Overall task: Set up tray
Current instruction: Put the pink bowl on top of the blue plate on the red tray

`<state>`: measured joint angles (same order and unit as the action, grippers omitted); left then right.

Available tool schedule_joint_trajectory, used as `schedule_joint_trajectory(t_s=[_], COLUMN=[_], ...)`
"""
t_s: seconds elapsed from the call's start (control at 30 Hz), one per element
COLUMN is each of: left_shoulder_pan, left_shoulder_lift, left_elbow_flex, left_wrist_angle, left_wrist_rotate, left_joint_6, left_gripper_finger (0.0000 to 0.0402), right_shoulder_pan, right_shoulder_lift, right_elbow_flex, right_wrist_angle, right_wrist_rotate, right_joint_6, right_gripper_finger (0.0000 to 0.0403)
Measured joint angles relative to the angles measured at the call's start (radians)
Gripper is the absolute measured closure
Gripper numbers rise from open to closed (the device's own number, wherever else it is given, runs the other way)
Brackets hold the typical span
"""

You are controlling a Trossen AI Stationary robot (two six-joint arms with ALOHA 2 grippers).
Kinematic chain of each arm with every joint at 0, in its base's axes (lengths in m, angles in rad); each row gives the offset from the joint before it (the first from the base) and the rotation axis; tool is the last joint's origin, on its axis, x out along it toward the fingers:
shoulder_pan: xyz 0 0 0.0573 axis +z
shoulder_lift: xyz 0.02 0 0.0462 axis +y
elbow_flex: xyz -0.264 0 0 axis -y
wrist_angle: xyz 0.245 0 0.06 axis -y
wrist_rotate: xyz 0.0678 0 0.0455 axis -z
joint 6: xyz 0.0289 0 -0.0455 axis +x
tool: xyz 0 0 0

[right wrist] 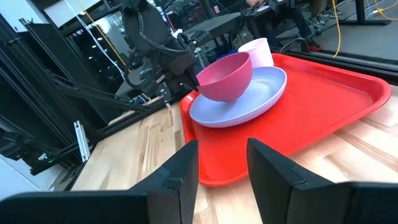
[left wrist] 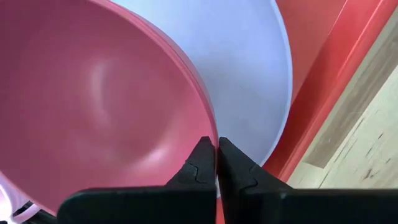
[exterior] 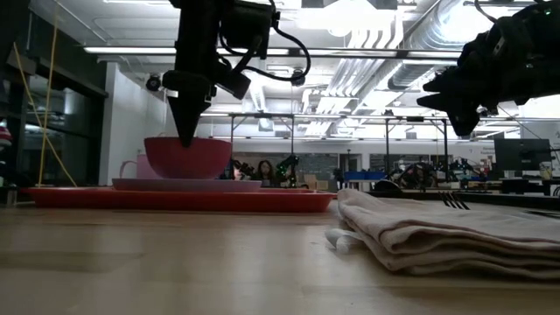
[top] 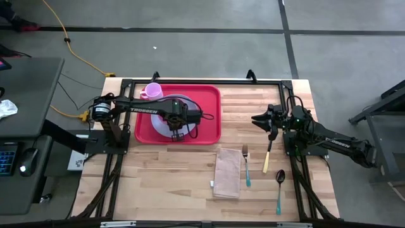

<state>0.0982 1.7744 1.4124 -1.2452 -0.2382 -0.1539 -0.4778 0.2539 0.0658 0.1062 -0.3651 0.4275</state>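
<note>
Left claw point(top: 179, 132) pinches a bowl's rim over the tray point(top: 209, 130).

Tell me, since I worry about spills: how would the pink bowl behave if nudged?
The pink bowl looks like thin, light plastic, so it probably slides easily on the smooth lavender plate. Its rounded underside suggests it may rock or tip. The left pincer pinches its rim.

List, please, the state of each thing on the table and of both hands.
red tray, flat on table
lavender plate, on tray
pink bowl, upright on plate
pink cup, upright on tray
napkin, folded on table
fork, lying beside napkin
knife, lying on table
spoon, lying on table
left hand, shut on bowl rim
right hand, open, empty
</note>
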Motion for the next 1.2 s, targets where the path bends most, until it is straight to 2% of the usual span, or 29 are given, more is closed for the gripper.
schedule_joint_trajectory(t_s=[0.3, 0.63, 1.2], left_shoulder_pan=[0.0, 0.0, 0.0], left_shoulder_lift=[0.0, 0.0, 0.001], left_elbow_flex=[0.0, 0.0, 0.0], left_wrist_angle=[0.003, 0.015, -0.004], left_wrist_rotate=[0.018, 0.021, 0.016], left_joint_6=[0.0, 0.015, 0.015], left_gripper_finger=[0.0369, 0.0339, 0.034], right_shoulder_pan=[0.0, 0.0, 0.0], right_shoulder_lift=[0.0, 0.0, 0.0], right_elbow_flex=[0.0, 0.0, 0.0], right_wrist_angle=[0.0, 0.0, 0.0], right_wrist_rotate=[0.018, 0.018, 0.018], right_joint_6=[0.001, 0.002, 0.002], right_gripper_finger=[0.0289, 0.0289, 0.0289])
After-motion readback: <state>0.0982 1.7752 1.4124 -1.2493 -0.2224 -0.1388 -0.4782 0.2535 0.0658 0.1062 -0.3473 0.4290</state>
